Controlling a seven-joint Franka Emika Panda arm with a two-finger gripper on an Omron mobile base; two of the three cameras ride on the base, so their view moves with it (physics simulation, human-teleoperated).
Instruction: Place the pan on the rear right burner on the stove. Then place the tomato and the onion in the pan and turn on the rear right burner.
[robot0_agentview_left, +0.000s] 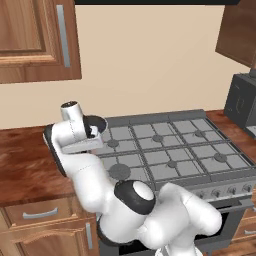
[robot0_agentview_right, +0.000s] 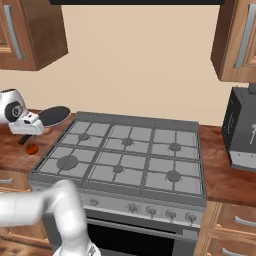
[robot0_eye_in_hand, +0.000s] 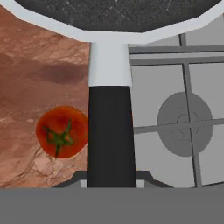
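Right base view, left edge: the gripper (robot0_agentview_right: 34, 131) sits at mid height, beside the pan (robot0_agentview_right: 55, 115), which appears at or just off the stove's (robot0_agentview_right: 125, 150) left edge. Below it, the tomato (robot0_agentview_right: 32, 148) is a small red dot on the wooden counter (robot0_agentview_right: 12, 147).

Hand view: tomato (robot0_eye_in_hand: 61, 131) at lower left on the counter (robot0_eye_in_hand: 39, 65); the pan's black handle (robot0_eye_in_hand: 110, 131) runs up the centre to the grey-rimmed bowl (robot0_eye_in_hand: 113, 11) along the top edge. A burner cap (robot0_eye_in_hand: 183, 117) sits under its grate at right. The handle passes down between the finger tips (robot0_eye_in_hand: 111, 180), so we judge the gripper closed on it; the contact itself is hidden at the bottom edge.

Left base view: pan (robot0_agentview_left: 95, 124) at centre left, partly behind the wrist. The rear right burner (robot0_agentview_left: 199, 133) is well apart, toward the right of the frame.

Handling judgement: rigid metal pan, moderately heavy, with the bowl hanging off a short smooth handle. We expect a tipping torque, so the grip belongs close to the bowl, squarely across the handle. The tomato is soft and will roll; take it gently across its middle. Onion not identified.
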